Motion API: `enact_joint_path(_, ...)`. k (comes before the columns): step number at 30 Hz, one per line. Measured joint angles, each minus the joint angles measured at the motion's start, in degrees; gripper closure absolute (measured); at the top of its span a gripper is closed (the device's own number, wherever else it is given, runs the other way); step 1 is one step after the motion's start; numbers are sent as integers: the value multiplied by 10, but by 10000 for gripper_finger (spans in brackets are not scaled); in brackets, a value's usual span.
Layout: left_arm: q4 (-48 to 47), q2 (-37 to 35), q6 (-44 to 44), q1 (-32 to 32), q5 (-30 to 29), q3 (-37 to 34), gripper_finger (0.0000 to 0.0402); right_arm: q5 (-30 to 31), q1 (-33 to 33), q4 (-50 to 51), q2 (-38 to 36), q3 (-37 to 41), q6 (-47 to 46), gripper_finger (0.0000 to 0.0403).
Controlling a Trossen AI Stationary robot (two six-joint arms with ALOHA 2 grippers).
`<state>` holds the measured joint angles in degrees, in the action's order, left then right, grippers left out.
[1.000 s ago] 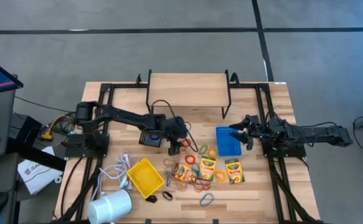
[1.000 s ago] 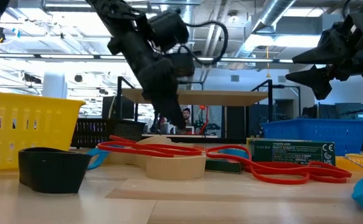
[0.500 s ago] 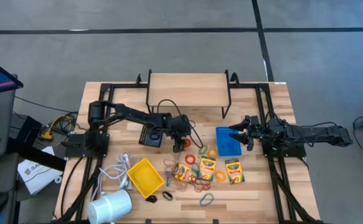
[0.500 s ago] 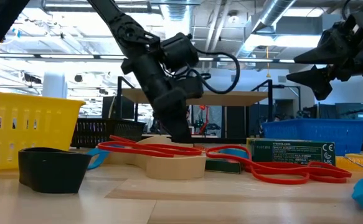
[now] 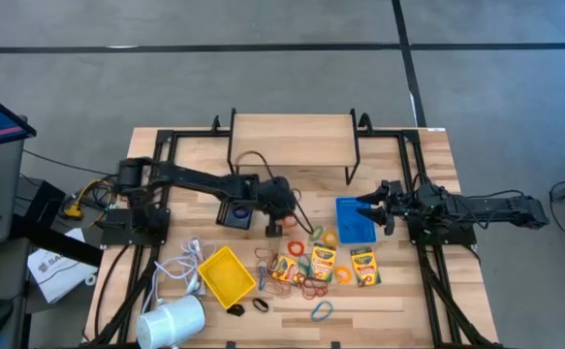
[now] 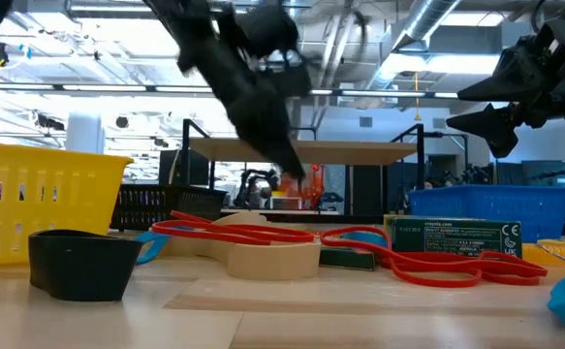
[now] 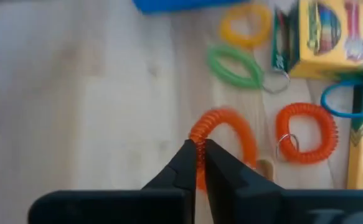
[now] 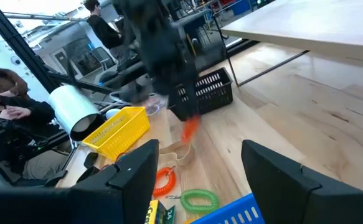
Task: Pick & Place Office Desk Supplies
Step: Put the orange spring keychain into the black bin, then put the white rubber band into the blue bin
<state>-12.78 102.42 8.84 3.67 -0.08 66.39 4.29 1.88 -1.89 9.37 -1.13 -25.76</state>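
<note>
Pale wood table [image 5: 398, 301]; ducts overhead, seated person [image 8: 7, 118] beyond.

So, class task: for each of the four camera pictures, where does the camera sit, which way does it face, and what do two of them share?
High view: overhead, facing straight down; both arms show.
Low view: table height, facing level across; arms enter from above.
Left wrist view: on the left arm, facing the tabletop; the left pincer is shut on an orange coil ring.
Right wrist view: on the right arm, facing across the table; its open right pincer frames the picture.
Shared: the yellow bin.
</note>
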Motion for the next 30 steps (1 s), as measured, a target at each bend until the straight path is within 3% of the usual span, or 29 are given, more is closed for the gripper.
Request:
enact_joint_path(4, -69, -100, -7, -4, -75, 2, 399, 0, -2, 5, 0, 0, -1, 175)
enact_joint_path(8, -214, -164, -53, -3, -161, -2, 399, 0, -8, 10, 0, 0, -4, 175)
enact_joint_path(11, -288, -190, -112, -1, -159, -22, 399, 0, -12, 13, 0, 0, -9, 175)
enact_joint_path(14, -343, -188, -170, 4, -119, -57, 398, 0, -12, 15, 0, 0, -9, 175)
enact_joint_path(17, -343, -182, -188, 7, -100, -100, 385, 0, -12, 14, 0, 0, -9, 175)
enact_joint_path(21, -313, -177, -182, 7, -100, -128, 331, 0, -12, 16, 0, 0, -13, 175)
enact_joint_path(27, -266, -178, -152, 9, -135, -128, 228, 0, -12, 16, 0, 0, -13, 175)
enact_joint_path(30, -216, -178, -135, 8, -121, -115, 194, 0, -12, 15, 0, 0, -13, 175)
